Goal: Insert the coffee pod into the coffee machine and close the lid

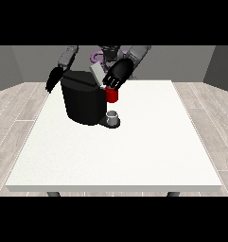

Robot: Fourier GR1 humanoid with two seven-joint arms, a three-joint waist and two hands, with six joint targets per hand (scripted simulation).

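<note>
A black coffee machine [82, 101] stands on the white table [134, 151] at the left of centre, its grey lid [97, 74] tilted up and open. A red pod holder [112, 95] sticks out at the machine's upper right, with a grey cup [113, 117] on the base below it. The hand at the view's right [118, 74] hovers over the red holder and the lid, fingers curled downward; the coffee pod is not visible, so whether it lies under the fingers I cannot tell. The hand at the view's left [53, 80] hangs beside the machine's left edge, fingers pointing down.
The table's front half and right side hold nothing else. The robot's torso [106, 54] stands right behind the machine. Grey walls and a wood-plank floor [16, 113] surround the table.
</note>
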